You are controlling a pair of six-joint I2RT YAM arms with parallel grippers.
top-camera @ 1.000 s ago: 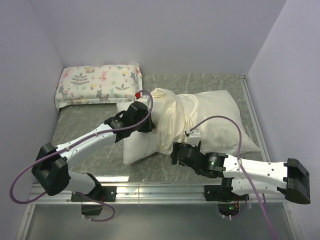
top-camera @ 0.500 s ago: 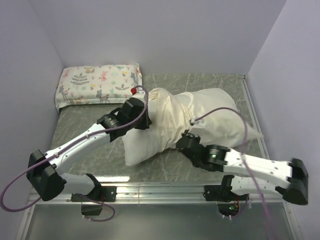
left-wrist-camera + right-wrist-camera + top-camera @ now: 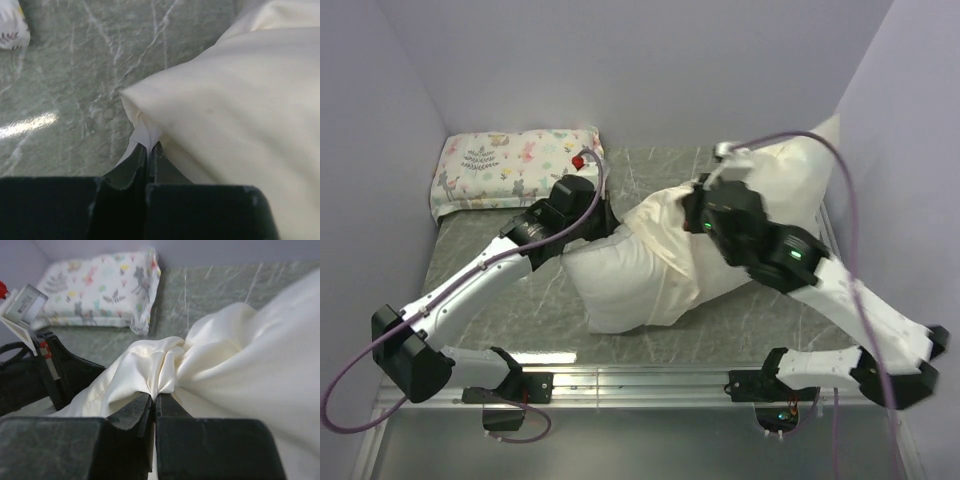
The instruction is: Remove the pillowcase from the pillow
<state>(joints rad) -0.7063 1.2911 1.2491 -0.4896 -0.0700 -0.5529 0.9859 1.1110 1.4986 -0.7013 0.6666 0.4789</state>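
The white pillow (image 3: 620, 290) lies on the marble tabletop, its near left end bare. The cream pillowcase (image 3: 660, 235) covers the rest and is stretched up toward the back right. My left gripper (image 3: 607, 222) is at the pillow's left end; in the left wrist view it (image 3: 150, 146) is shut on a pinch of white pillow fabric (image 3: 142, 132). My right gripper (image 3: 692, 212) is raised above the middle of the pillow. In the right wrist view it (image 3: 154, 396) is shut on a gathered fold of the pillowcase (image 3: 210, 360).
A smaller printed pillow (image 3: 515, 168) lies at the back left against the wall, also seen in the right wrist view (image 3: 100, 285). Lilac walls enclose the table on the left, back and right. A metal rail (image 3: 650, 375) runs along the near edge.
The right gripper went from open to shut on the pillowcase, then rose up and toward the back, dragging the case along the pillow. The left gripper kept its grip and shifted slightly back.
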